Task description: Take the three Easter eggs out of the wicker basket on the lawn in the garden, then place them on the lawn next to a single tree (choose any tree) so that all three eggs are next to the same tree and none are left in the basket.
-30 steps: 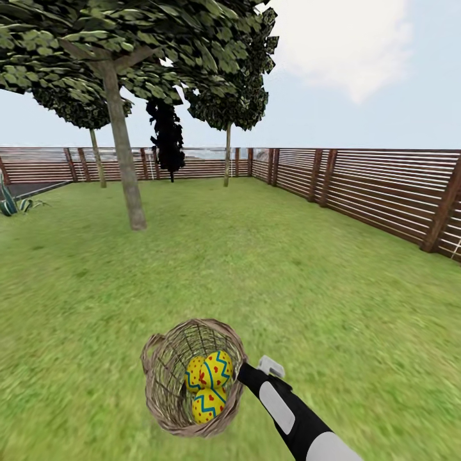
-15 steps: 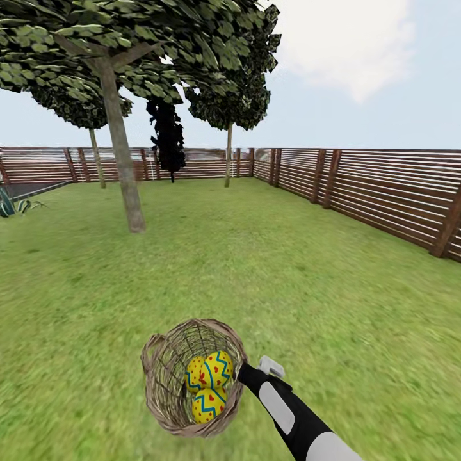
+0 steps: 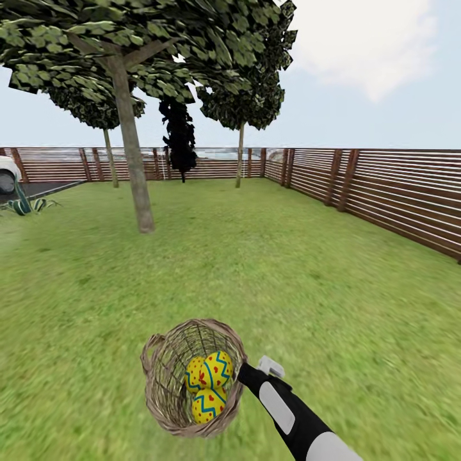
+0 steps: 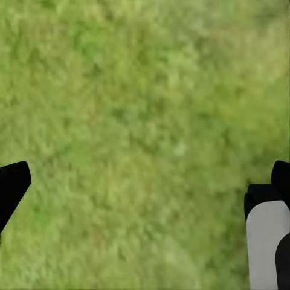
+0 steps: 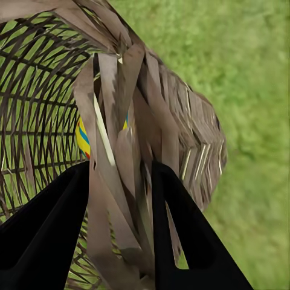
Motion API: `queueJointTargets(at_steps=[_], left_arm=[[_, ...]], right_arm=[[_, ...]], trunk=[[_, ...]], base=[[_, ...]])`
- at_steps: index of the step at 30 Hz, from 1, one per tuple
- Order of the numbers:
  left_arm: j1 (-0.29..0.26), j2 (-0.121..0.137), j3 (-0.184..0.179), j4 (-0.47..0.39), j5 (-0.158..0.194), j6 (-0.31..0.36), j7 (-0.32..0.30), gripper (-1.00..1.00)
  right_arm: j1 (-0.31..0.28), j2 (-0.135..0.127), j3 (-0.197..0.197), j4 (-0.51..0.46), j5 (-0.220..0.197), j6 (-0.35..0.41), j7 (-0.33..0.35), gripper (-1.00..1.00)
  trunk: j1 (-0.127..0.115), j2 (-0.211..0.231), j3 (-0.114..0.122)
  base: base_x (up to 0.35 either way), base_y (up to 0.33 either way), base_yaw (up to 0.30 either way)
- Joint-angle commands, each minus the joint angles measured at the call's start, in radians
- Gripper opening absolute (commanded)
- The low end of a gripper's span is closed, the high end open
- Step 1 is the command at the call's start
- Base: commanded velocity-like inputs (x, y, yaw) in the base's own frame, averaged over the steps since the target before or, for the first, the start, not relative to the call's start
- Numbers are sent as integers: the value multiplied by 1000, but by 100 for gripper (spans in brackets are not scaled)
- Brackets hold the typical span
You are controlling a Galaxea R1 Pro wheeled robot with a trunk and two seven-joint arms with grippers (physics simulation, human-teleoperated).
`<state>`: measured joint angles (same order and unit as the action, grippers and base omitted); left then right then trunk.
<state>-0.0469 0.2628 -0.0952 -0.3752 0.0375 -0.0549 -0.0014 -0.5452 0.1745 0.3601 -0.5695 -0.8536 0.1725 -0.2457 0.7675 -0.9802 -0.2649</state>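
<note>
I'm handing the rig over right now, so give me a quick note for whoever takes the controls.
Right pincer: shut on the wicker basket, clamping its braided rim, basket carried over the lawn.
Left pincer: open, nothing in it, above grass.
Easter eggs: all three in the basket.
Thick-trunked tree: ahead and to the left, some way off.
Done: basket picked up. Left: reach one tree, take out every egg and lay all three beside it.

Fenced garden: wide lawn (image 3: 288, 269), brown slat fence (image 3: 384, 186) along far and right sides, trees (image 3: 131, 160) far left, open sky, strip of driveway (image 3: 38, 189) far left.
</note>
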Motion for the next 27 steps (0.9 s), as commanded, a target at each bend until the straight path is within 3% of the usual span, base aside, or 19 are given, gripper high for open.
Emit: queueJointTargets(at_steps=[1,27], left_arm=[[-1,1,-6,1,4,-3,0,100],[-1,1,-6,1,4,-3,0,100]], right_arm=[[-1,0,2,-3,-4,2,-7,-100],[-1,0,2,-3,-4,2,-7,-100]], trunk=[[1,-1,-1],[1,-1,-1]], base=[[331,0,3],[331,0,0]])
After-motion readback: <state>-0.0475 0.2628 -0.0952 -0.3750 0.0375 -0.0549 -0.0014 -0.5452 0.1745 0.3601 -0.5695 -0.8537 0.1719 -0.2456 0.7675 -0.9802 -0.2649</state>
